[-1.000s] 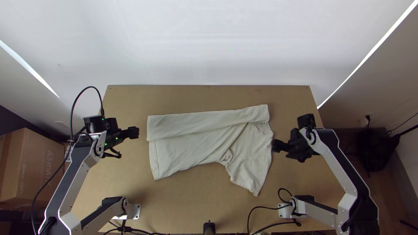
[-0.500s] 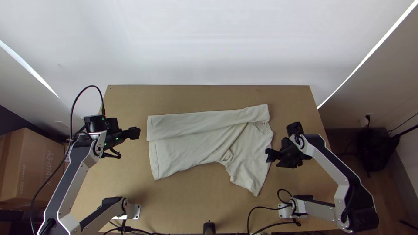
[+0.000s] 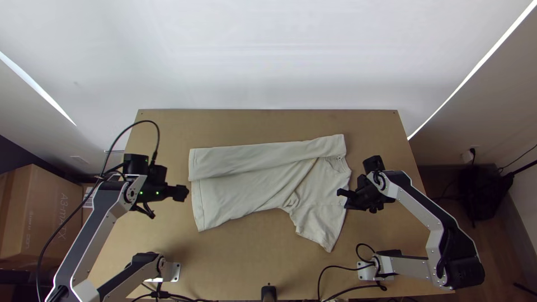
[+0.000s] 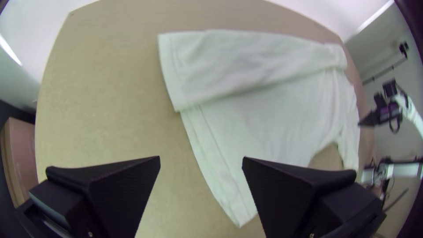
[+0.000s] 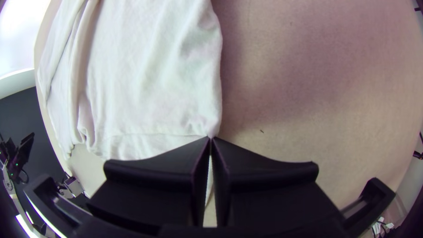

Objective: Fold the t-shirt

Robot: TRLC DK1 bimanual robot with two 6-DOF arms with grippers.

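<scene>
My left gripper (image 3: 182,193) stands above the table just left of the pale t-shirt (image 3: 240,196). The left wrist view shows that gripper (image 4: 201,159) open and empty, near the shirt's hem (image 4: 211,145). My right gripper (image 3: 340,194) is over the shirt's collar-end side, above the sleeve area. In the right wrist view this gripper (image 5: 210,139) has its tips together over the outer edge of the shirt (image 5: 154,75); the edge is pinched between them. The shirt lies flat, its far side folded inward in a long strip, the near sleeve (image 3: 321,226) spread toward the table's front.
Bare wooden table (image 3: 246,257) surrounds the shirt. Cables (image 3: 347,288) run near the right arm's base, and a small black device (image 3: 268,293) stands at the near edge. A cardboard box (image 3: 42,215) is off the table at the left.
My left gripper has moved slightly right and nearer the table's front, toward the shirt's hem. My right gripper has moved left, over the shirt's edge. The shirt lies as before.
</scene>
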